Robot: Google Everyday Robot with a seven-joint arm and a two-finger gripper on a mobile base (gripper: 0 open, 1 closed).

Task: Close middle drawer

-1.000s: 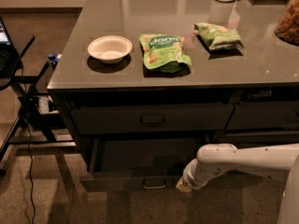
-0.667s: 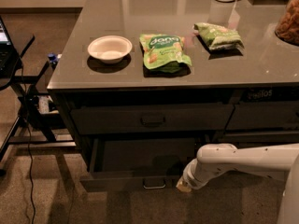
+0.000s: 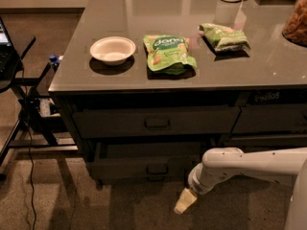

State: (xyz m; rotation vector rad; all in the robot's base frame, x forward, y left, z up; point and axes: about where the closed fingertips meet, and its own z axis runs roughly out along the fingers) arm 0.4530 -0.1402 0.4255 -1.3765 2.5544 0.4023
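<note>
Found the middle drawer (image 3: 124,166) pulled part way out beneath the bench (image 3: 268,66), under the taller drawer front (image 3: 115,123), with its left side wall showing. Saw the hand (image 3: 185,201) low in front of it, down to the right of the drawer's loop handle (image 3: 157,169), tilted toward the floor at the end of the white arm (image 3: 249,164). Could not tell how far open the hand was, but it held nothing. Noted on the bench a white bowl (image 3: 112,50), a green snack bag (image 3: 169,54) just beside it and a second green bag (image 3: 224,36) further right
</note>
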